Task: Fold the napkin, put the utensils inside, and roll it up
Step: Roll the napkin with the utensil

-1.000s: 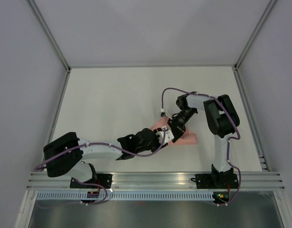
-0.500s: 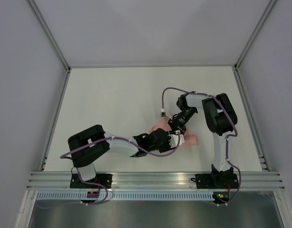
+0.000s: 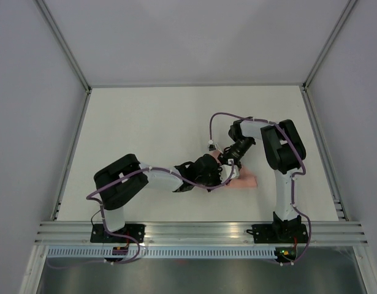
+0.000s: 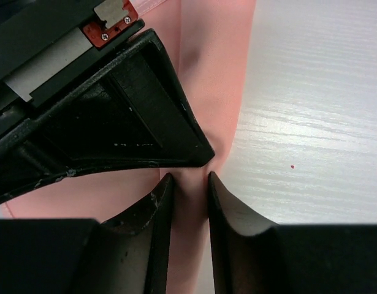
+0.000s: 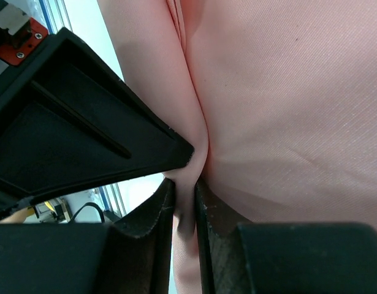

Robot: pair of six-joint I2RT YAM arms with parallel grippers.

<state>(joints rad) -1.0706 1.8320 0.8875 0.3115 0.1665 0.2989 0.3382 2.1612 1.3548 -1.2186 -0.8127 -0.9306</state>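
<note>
The salmon-pink napkin (image 3: 246,180) lies bunched on the white table near the right arm, mostly hidden under both grippers. My left gripper (image 3: 224,174) is shut on a fold of the napkin (image 4: 189,202), pinched between its two dark fingers. My right gripper (image 3: 228,160) is shut on another fold of the napkin (image 5: 187,208) right beside it. The two grippers meet tip to tip over the cloth; the right gripper's body fills the upper left of the left wrist view. No utensils are in view.
The white table (image 3: 151,128) is walled by grey panels at the back and sides. A metal rail (image 3: 200,231) runs along the near edge, where both arm bases are bolted.
The left arm has reached further right and its elbow has swung inward. Its gripper has closed up to the right gripper over the napkin. The visible pink patch has shrunk.
</note>
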